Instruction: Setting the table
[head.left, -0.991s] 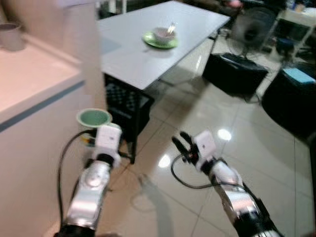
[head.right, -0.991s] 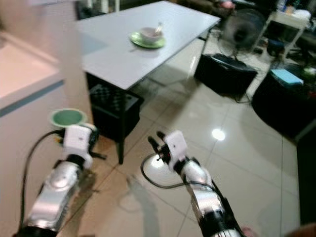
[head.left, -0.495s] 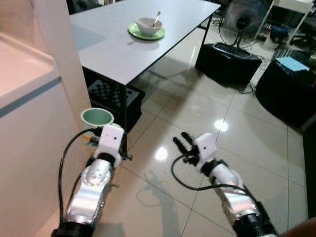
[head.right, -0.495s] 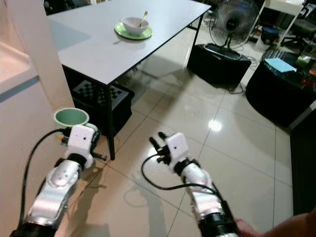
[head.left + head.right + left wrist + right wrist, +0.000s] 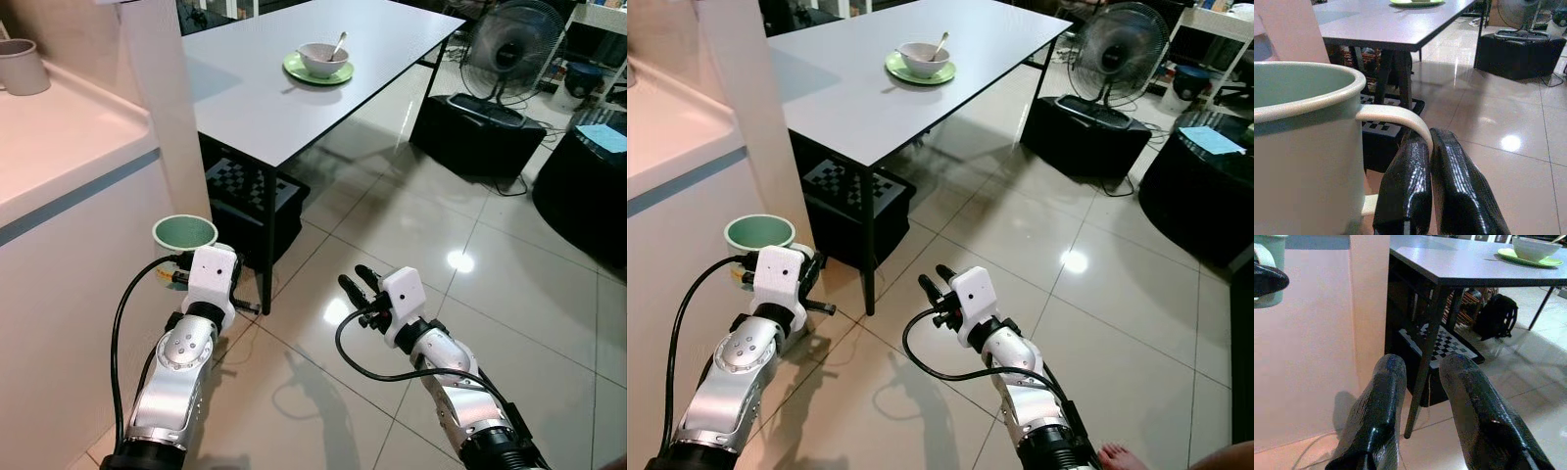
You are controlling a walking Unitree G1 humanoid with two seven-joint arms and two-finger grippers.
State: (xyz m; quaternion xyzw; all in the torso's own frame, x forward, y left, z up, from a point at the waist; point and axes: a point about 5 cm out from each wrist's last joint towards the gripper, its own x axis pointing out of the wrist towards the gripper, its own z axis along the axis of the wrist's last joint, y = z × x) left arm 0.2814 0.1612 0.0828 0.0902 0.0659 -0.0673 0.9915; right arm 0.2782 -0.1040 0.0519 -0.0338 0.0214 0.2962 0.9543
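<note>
Left gripper [image 5: 1430, 147] clenched on cup [image 5: 185, 233] handle; right gripper [image 5: 1422, 377] released, empty.
On table [image 5: 294, 88]: plate [image 5: 318, 70], bowl [image 5: 322, 57] with spoon [image 5: 339, 43]. Cup contents unreadable.

A bowl [image 5: 322, 59] sits on the table [image 5: 265, 108], fan [image 5: 509, 44] beyond.

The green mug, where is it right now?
The green mug is in the left claw, pinched by its handle, low on the robot's left beside the white counter, short of the table.

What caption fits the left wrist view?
Left gripper pinching the handle of a green mug, white table ahead.
</note>
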